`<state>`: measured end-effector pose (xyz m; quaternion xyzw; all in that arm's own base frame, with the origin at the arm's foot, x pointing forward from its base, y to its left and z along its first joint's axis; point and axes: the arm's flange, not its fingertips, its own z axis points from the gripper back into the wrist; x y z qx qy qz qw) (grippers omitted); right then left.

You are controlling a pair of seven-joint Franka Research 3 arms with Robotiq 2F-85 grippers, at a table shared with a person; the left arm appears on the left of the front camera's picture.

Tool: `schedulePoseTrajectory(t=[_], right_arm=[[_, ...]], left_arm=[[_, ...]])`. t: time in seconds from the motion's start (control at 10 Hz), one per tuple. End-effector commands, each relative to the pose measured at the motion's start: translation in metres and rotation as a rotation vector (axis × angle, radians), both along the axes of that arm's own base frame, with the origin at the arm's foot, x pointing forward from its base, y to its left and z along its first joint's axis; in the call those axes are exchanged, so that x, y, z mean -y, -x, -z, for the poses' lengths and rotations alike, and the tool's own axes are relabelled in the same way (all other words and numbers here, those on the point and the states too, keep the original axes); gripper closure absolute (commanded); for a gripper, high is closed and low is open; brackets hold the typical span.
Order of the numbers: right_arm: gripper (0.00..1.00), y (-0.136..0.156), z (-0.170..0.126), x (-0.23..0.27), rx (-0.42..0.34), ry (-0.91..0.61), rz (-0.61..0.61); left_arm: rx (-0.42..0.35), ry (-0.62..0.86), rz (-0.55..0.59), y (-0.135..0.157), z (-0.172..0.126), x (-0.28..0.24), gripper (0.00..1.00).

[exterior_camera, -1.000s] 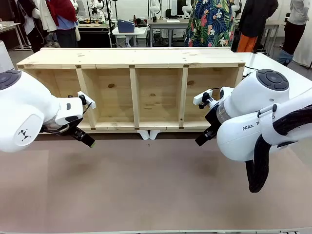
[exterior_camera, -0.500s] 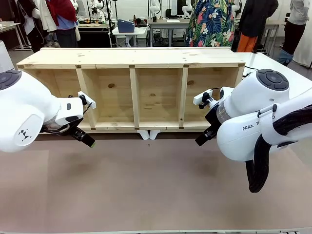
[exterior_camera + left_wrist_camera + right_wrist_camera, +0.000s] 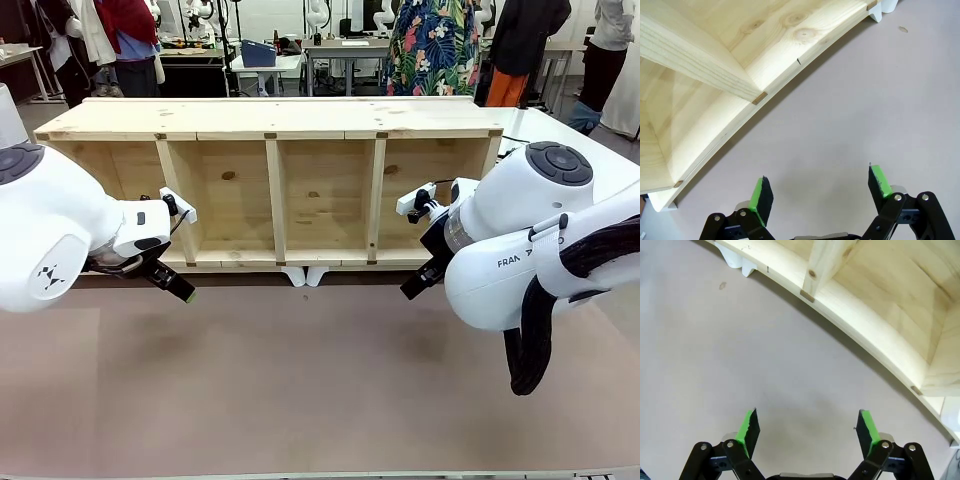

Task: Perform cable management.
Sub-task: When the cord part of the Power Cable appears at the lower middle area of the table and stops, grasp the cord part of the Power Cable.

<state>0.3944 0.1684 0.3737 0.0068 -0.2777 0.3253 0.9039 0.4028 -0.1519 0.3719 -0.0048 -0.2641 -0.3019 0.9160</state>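
The cable is out of view. My left gripper hangs low over the brown table just in front of the wooden shelf's left end. In the left wrist view it stands open, nothing between its green pads. My right gripper hovers in front of the shelf's rightmost compartment, pointing down at the table. The right wrist view shows it open too, with bare table between its pads.
The long pine shelf lies along the table's far half, with several open compartments facing me. Two white feet stick out under its middle. The brown tabletop in front is bare. People stand at benches beyond the shelf.
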Motion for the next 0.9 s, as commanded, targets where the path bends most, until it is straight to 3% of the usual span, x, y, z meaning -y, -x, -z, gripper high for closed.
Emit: schedulePoseTrajectory(t=[0.0, 0.8], right_arm=[[0.0, -0.0001, 0.0, 0.0003, -0.001, -0.002, 0.003], [0.0, -0.0001, 0.0, 0.0003, -0.001, -0.002, 0.003]], left_arm=[[-0.001, 0.003, -0.003, -0.0005, 0.0, -0.0015, 0.0], [-0.001, 0.003, -0.003, -0.0005, 0.0, -0.0015, 0.0]])
